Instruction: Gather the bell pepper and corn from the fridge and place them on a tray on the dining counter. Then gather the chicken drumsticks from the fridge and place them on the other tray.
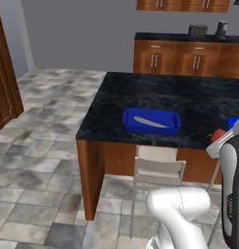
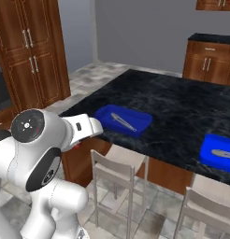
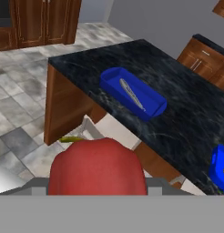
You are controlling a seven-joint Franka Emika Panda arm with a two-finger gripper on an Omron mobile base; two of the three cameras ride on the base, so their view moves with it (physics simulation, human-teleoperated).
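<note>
The gripper (image 3: 98,193) is clamped on the red bell pepper (image 3: 98,166), which sits at 6 o'clock in the hand view, above the floor short of the dining counter (image 3: 186,113). On the black stone top, one blue tray (image 3: 132,93) lies at 12 o'clock from the pepper with a thin silver utensil (image 3: 131,94) inside; a second blue tray (image 2: 219,151) lies at 3 o'clock. A pale chair (image 1: 158,168) stands against the counter's wood base. No writing is legible.
</note>
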